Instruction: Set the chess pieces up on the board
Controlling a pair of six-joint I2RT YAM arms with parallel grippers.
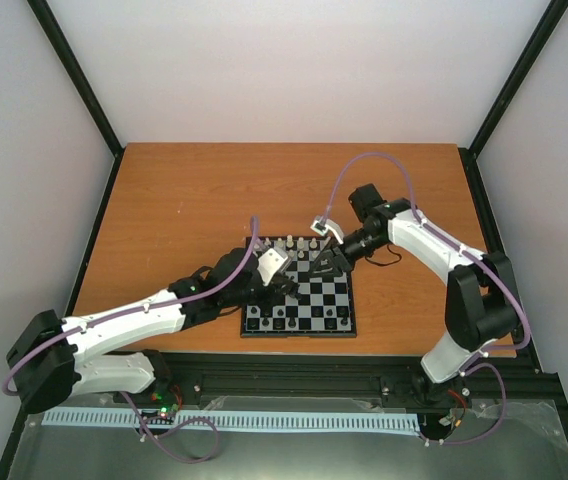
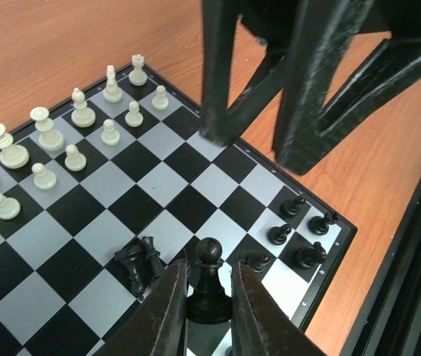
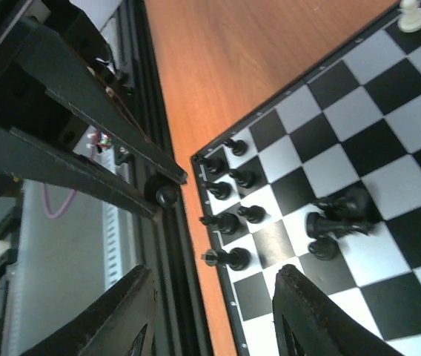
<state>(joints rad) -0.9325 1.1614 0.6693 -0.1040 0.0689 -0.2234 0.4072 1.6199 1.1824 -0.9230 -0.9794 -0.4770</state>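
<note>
Took in the table (image 1: 194, 200) first, then the board (image 1: 332, 303) toward its near edge, between the two arms. Found both arms reaching in over the board, close together.

Judged a knock-over the main risk. Saw white pieces (image 2: 70, 141) standing in two tidy rows along the board's far side. Saw black pieces (image 2: 293, 222) crowded into a near corner of the board, and toppled pieces (image 2: 140, 263) lying just inside that corner. Feared nudging the neighbour (image 2: 255, 259) just beside one finger on widening the jaws. Feared too tipping the pawn (image 2: 209, 252) into the toppled pieces on letting go off-centre or too high. Counted a brush between the arms as the second risk, given such close quarters above the board.

Found the left gripper (image 2: 209, 293) nearly closed, clamped on the pawn. Held it upright between both fingers, over the middle of the board. Could not make out either contact or a gap between base and square. Found the right gripper (image 3: 218, 297) with jaws well apart, holding nothing, poised over the board's middle. Made out no contact there with any piece.
</note>
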